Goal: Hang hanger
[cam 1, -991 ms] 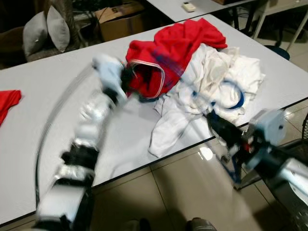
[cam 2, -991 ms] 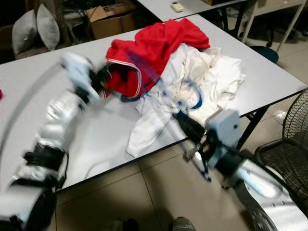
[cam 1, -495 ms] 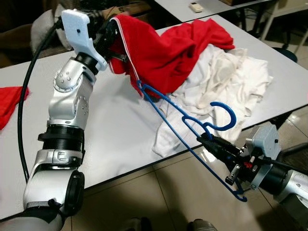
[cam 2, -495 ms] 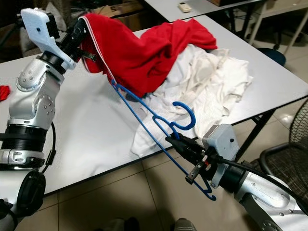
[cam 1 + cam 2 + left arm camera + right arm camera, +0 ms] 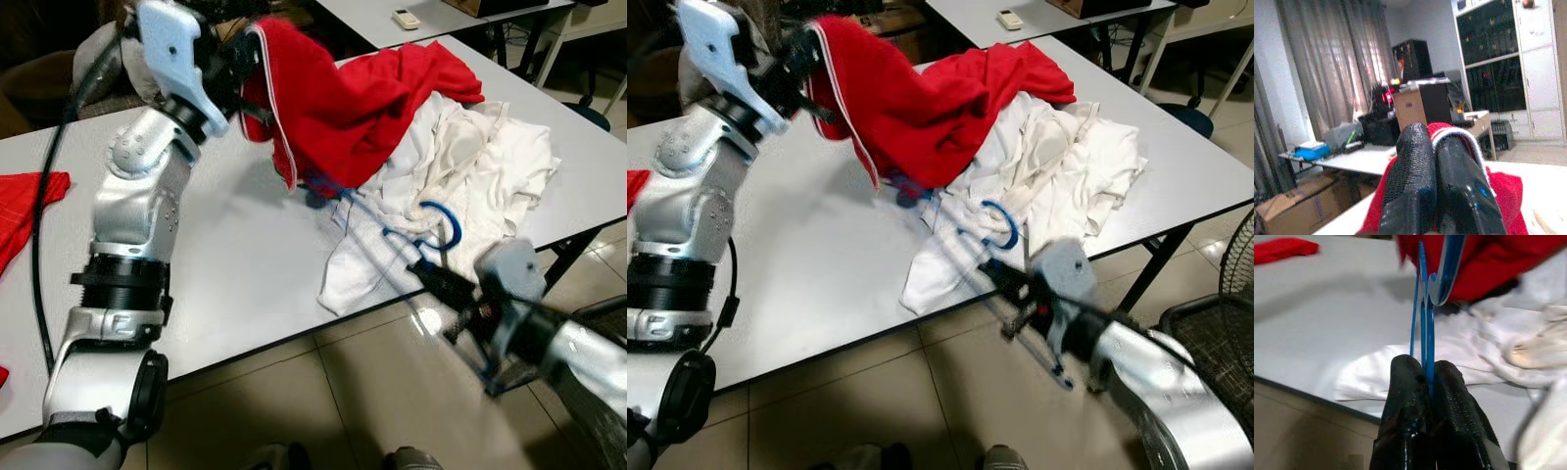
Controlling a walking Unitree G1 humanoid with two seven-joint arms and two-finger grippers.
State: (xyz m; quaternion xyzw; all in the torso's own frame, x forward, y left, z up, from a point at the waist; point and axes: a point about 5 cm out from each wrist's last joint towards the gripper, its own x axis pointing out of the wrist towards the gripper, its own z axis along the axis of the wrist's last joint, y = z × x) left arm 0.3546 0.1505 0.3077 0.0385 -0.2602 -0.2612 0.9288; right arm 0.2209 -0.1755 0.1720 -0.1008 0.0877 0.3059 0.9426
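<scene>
Hanger (image 5: pixel 416 240) slanting from red garment (image 5: pixel 343 93) to right gripper (image 5: pixel 1427 377), hook up.

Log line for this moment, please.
left pincer: shut on red shirt | right pincer: shut on hanger | hanger tip in front of shirt

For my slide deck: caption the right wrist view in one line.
Right end effector shut on the blue hanger, its far end in front of the red garment above white clothes on the table.
</scene>
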